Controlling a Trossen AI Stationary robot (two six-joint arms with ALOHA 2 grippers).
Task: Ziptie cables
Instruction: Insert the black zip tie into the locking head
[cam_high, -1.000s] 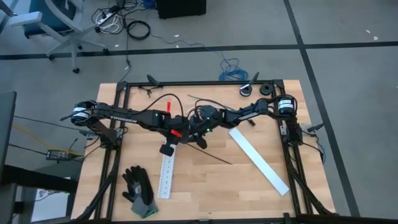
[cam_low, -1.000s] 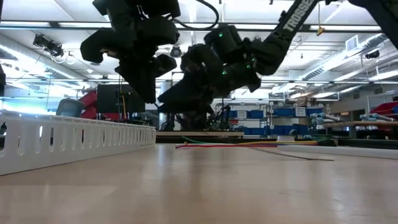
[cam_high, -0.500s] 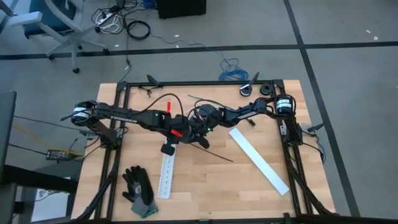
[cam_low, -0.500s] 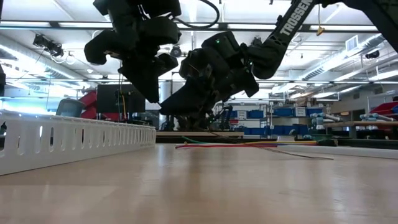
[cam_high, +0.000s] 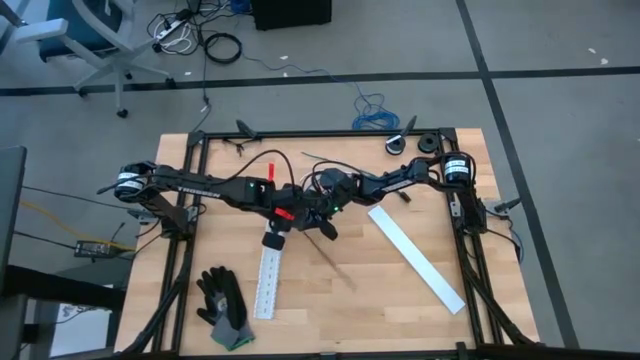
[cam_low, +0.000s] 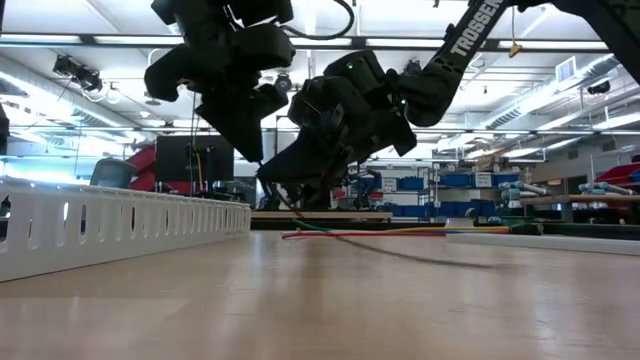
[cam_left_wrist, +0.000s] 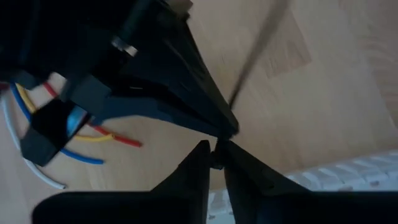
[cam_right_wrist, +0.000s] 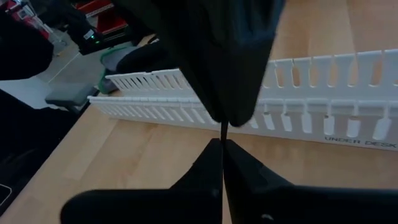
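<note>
The left end effector opens to let go, and the right (cam_high: 318, 213) one pinches the ziptie (cam_high: 335, 263), which trails outward over the table.

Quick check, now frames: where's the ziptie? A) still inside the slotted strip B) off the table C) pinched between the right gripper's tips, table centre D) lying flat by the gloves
C: in the wrist views only the right gripper is closed on the ziptie, mid-table.

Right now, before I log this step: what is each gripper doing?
Left gripper: opening to release the thin black plastic ziptie, above mid-table.
Right gripper: shut on the same ziptie, tip to tip with the left gripper.
</note>
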